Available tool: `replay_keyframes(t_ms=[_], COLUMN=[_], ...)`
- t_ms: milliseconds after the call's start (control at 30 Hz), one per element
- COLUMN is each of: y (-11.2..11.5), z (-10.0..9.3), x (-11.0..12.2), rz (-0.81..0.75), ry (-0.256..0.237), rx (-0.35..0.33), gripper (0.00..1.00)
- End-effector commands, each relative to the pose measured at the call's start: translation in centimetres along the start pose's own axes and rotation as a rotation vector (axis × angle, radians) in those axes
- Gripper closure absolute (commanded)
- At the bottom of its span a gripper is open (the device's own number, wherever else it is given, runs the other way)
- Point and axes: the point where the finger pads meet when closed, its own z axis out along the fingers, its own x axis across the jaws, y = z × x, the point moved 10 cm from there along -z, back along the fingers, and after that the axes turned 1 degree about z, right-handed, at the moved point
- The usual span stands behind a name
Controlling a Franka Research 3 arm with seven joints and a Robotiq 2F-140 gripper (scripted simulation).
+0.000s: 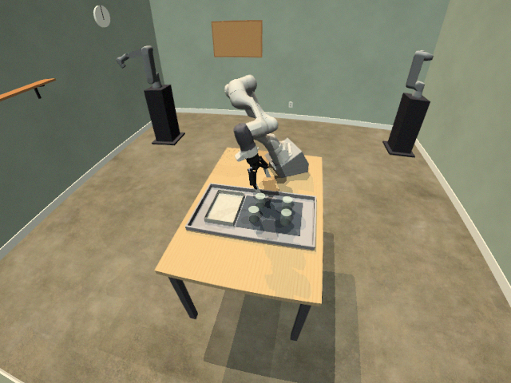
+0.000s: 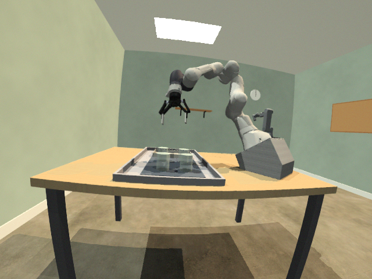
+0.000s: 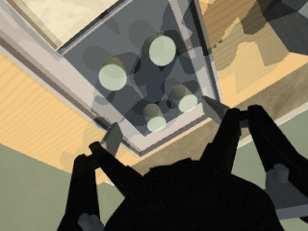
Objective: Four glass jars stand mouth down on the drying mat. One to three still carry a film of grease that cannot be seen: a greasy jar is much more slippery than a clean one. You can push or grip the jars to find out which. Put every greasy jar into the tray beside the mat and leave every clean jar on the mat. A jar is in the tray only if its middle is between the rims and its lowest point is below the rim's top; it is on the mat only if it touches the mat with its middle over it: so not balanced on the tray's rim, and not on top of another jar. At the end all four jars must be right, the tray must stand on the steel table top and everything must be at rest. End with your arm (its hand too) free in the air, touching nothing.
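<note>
Four pale greenish glass jars stand mouth down on the dark mat [image 1: 295, 229] [image 2: 150, 172] [image 3: 87, 48]. In the top view they are a back left jar [image 1: 259, 196] [image 3: 162, 50], a front left jar [image 1: 253, 210] [image 3: 113, 77], a back right jar [image 1: 287, 200] [image 2: 186, 163] [image 3: 187, 102] and a front right jar [image 1: 286, 213] [image 2: 163, 162] [image 3: 155, 123]. The cream-floored tray [image 1: 224, 207] [image 3: 82, 14] lies left of the mat and holds no jar. My gripper [image 1: 262, 181] [image 2: 174, 122] [image 3: 160, 116] is open and empty, high above the jars' level, touching none. Grease cannot be seen.
The steel top [image 1: 307, 223] has a raised dark rim [image 2: 168, 180] around mat and tray. It sits on a wooden table [image 1: 239, 263]. The arm's grey base block [image 1: 293, 160] [image 2: 264, 158] stands behind it. The jars stand in a loose two-by-two group with gaps between them.
</note>
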Motion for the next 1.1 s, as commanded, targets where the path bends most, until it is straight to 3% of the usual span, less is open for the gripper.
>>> replay_keyframes(t_ms=[0, 33, 333, 367, 667, 700, 1067], y=[0.2, 0.7, 0.7, 1.3, 1.3, 1.9, 2.4], z=[-0.2, 0.4, 0.4, 1.0, 1.0, 1.4, 1.9], x=[-0.2, 0.6, 0.6, 1.1, 1.1, 1.6, 2.1], rz=[0.083, 0.151, 0.151, 0.233, 0.233, 0.315, 0.384], ry=[-0.018, -0.037, -0.037, -0.061, -0.061, -0.085, -0.106], rx=[0.001, 0.024, 0.024, 0.046, 0.046, 0.068, 0.089], gripper=[0.00, 0.00, 0.00, 0.00, 0.00, 0.00, 0.00])
